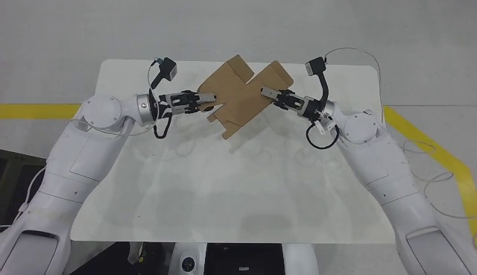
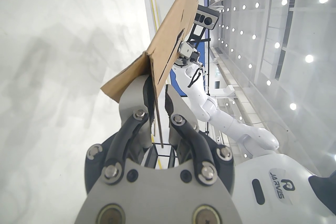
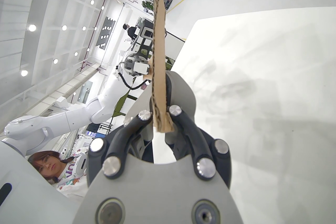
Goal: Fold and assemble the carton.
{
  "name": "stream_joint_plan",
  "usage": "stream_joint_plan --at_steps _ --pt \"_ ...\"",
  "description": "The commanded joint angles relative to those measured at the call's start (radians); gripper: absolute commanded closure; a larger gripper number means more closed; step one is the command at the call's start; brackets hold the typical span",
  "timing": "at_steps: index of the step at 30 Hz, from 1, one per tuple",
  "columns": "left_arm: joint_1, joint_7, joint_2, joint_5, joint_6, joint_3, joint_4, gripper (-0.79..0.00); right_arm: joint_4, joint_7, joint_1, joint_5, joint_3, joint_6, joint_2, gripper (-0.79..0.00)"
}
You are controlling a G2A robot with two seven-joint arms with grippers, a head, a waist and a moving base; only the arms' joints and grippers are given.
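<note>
A flat brown carton (image 1: 242, 92), partly folded with flaps sticking out, hangs above the far middle of the white table (image 1: 223, 193). My left gripper (image 1: 207, 98) is closing on its left edge and my right gripper (image 1: 267, 93) is shut on its right edge. In the left wrist view the carton (image 2: 170, 33) runs edge-on between the fingers of the left gripper (image 2: 157, 96), one flap bent off to the side. The right wrist view has the carton (image 3: 159, 51) edge-on too, pinched in the right gripper (image 3: 160, 91).
The table's far edge (image 1: 238, 61) lies just behind the carton. A wide stretch of bare tabletop (image 1: 238, 200) spreads between the arms and toward the near side. Yellow floor lines (image 1: 30, 111) run past both ends of the table.
</note>
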Motion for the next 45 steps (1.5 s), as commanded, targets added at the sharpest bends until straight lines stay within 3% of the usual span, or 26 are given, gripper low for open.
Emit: stream_joint_plan --at_steps 1,2,3,5,7,8,9,20,24,25,26,27,32,39,45 --pt "-0.001 -0.001 -0.002 0.001 0.004 0.000 0.003 -0.099 -0.001 0.001 -0.001 -0.001 0.002 0.001 -0.001 0.000" --pt "-0.002 -0.001 -0.003 0.002 0.006 0.000 0.005 -0.080 -0.002 0.001 -0.002 -0.002 0.003 0.002 -0.001 0.000" --pt "-0.002 -0.002 -0.004 0.002 0.007 0.000 0.006 -0.012 -0.003 0.001 -0.002 -0.003 0.003 0.002 -0.002 0.000" --pt "-0.003 -0.004 -0.005 0.000 0.013 -0.001 0.009 0.000 -0.006 0.003 -0.004 -0.001 0.004 0.001 -0.003 0.000" --pt "-0.004 -0.012 -0.007 -0.009 0.021 -0.002 0.013 0.000 -0.007 0.005 -0.004 0.000 0.007 0.001 -0.004 -0.329" --pt "-0.006 -0.015 -0.008 -0.012 0.023 -0.004 0.014 0.000 -0.007 0.006 -0.004 -0.001 0.008 0.000 -0.004 -0.742" --pt "-0.007 -0.018 -0.009 -0.016 0.024 -0.006 0.015 0.000 -0.006 0.008 -0.004 -0.001 0.010 0.000 -0.004 -0.785" --pt "0.002 -0.053 -0.002 -0.032 -0.022 -0.071 0.001 0.000 -0.031 0.029 -0.025 -0.102 0.140 -0.019 0.034 -0.785" --pt "0.016 -0.078 0.003 -0.006 -0.054 -0.089 -0.022 0.000 -0.090 0.123 -0.029 -0.089 0.159 -0.036 0.046 -0.785" --pt "0.020 -0.087 0.004 0.006 -0.065 -0.091 -0.032 0.000 -0.098 0.153 -0.024 -0.068 0.158 -0.045 0.047 -0.696" --pt "0.025 -0.097 0.006 0.017 -0.077 -0.092 -0.041 0.000 -0.100 0.177 -0.019 -0.043 0.155 -0.057 0.046 -0.493" --pt "0.030 -0.106 0.007 0.026 -0.089 -0.094 -0.050 0.000 -0.101 0.214 -0.013 -0.020 0.145 -0.065 0.046 -0.379" --pt "0.051 -0.161 0.010 0.038 -0.125 -0.097 -0.084 0.000 -0.079 0.390 0.050 0.100 0.078 -0.069 0.035 -0.332" --pt "0.069 -0.223 0.012 0.026 -0.182 -0.102 -0.115 0.000 -0.061 0.434 0.113 0.186 -0.026 -0.025 0.028 -0.259" --pt "0.094 -0.259 0.014 0.024 -0.229 -0.106 -0.149 0.000 -0.026 0.452 0.159 0.251 -0.110 -0.007 0.021 -0.271"
